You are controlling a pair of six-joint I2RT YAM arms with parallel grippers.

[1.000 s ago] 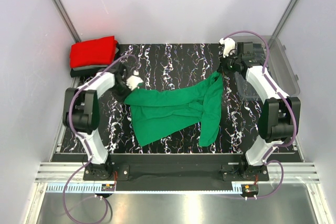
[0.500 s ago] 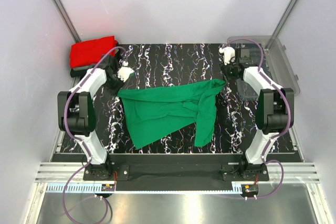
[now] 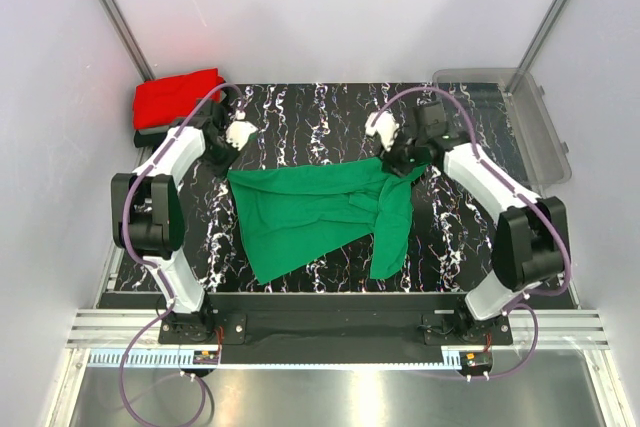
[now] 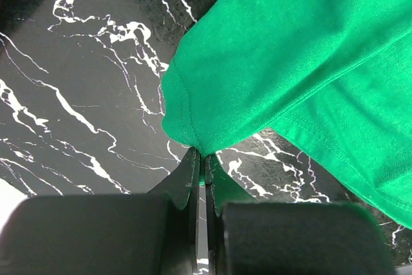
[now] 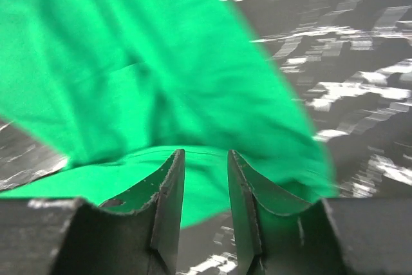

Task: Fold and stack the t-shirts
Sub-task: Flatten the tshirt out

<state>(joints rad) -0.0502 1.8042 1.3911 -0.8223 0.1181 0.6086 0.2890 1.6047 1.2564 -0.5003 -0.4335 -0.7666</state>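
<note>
A bright green t-shirt (image 3: 318, 212) lies spread and rumpled across the black marbled table (image 3: 320, 112). My left gripper (image 3: 231, 169) is at its far left corner, and in the left wrist view the left gripper (image 4: 205, 158) is shut on a pinch of the green t-shirt's (image 4: 290, 62) edge. My right gripper (image 3: 395, 161) hovers over the shirt's far right corner. In the right wrist view the right gripper (image 5: 205, 159) is open with nothing between its fingers, and the green t-shirt (image 5: 129, 75) lies below. A folded red t-shirt (image 3: 178, 97) rests on a dark one (image 3: 150, 134) at the far left.
A clear plastic bin (image 3: 535, 132) stands at the far right corner, beside the right arm. White walls and metal posts close in the table on three sides.
My right gripper has opened, let go of the shirt's right corner and swung left over the shirt. The left gripper pulled its corner back and left, and the shirt now lies flatter.
</note>
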